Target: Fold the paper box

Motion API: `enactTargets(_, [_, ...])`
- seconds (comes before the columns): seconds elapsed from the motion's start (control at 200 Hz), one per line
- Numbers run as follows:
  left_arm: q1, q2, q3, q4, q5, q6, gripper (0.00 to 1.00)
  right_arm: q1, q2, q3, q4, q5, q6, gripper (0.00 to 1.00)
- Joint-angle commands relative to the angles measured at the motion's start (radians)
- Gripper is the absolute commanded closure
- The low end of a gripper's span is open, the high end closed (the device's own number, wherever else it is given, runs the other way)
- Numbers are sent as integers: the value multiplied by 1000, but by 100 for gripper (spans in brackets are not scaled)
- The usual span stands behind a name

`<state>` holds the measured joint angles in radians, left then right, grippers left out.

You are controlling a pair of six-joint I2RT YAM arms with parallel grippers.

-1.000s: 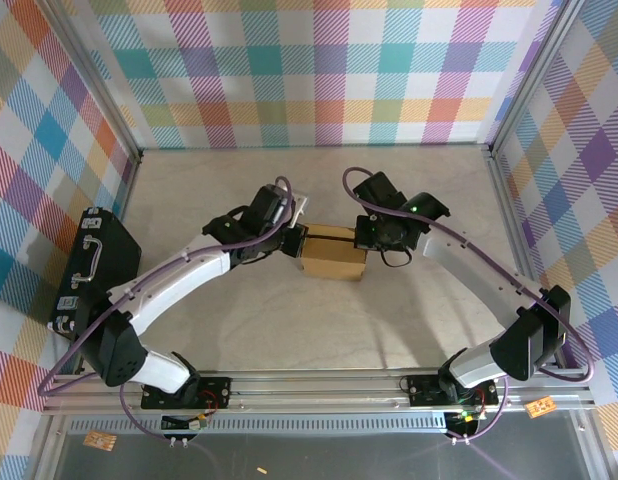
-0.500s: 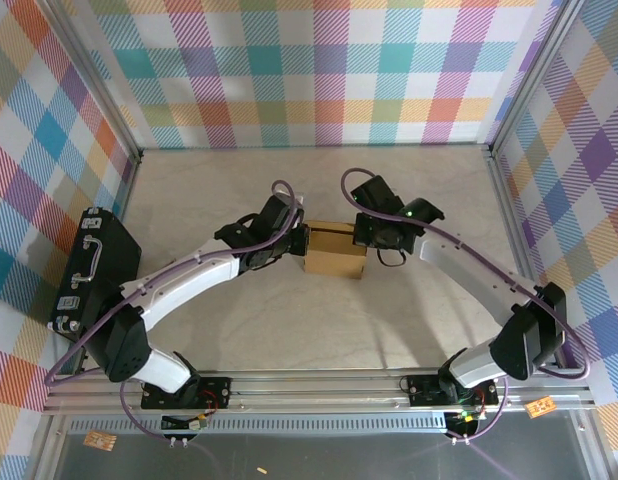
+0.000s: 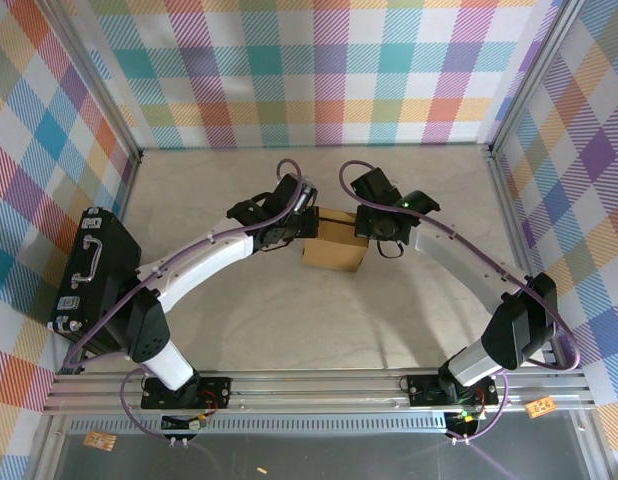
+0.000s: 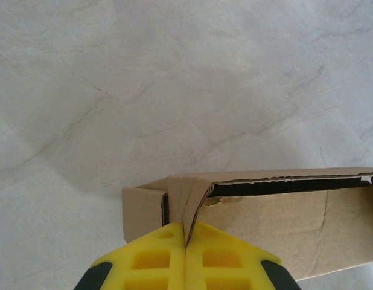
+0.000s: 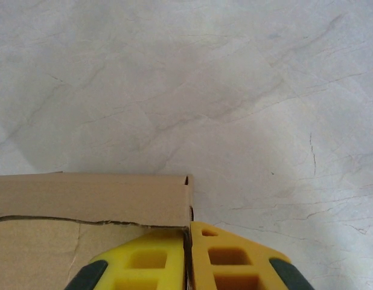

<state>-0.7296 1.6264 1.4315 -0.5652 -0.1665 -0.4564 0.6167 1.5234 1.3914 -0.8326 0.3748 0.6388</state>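
Found the paper box (image 3: pixel 336 243) sitting on the desk (image 3: pixel 289 330), about midway between the left and right edges and a bit closer to the far edge than the near one. Plain brown cardboard, already boxy rather than flat. Sandwiched between the left gripper (image 3: pixel 307 224), touching its left end, and the right gripper (image 3: pixel 362 228), touching its right end.

Checked the left wrist view: yellow fingers (image 4: pixel 151 261) squeezed fully together, with the folded corner of a cardboard flap running straight down into the seam, so pretty clearly pinched on the box. Also noticed a dark ragged slit along the top of the front panel, plus a short side flap sticking out at the end.

Right wrist view, similar deal: fingers (image 5: pixel 227 257) closed down to a hairline slit, lined up dead on the box's end corner, one pad lying over the front panel. Looked clamped on that end wall too.

Spotted a black case (image 3: pixel 89 270) with a handle off at the left edge of the desk, well apart from the box.
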Motion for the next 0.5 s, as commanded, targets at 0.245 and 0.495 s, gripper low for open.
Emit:
enactTargets(0.245, [14, -3, -46, -12, -114, 55, 98, -22, 42, -3, 3, -17, 10, 89])
enactTargets(0.495, [12, 24, -123, 71, -91, 53, 99, -21, 44, -67, 37, -15, -19, 94])
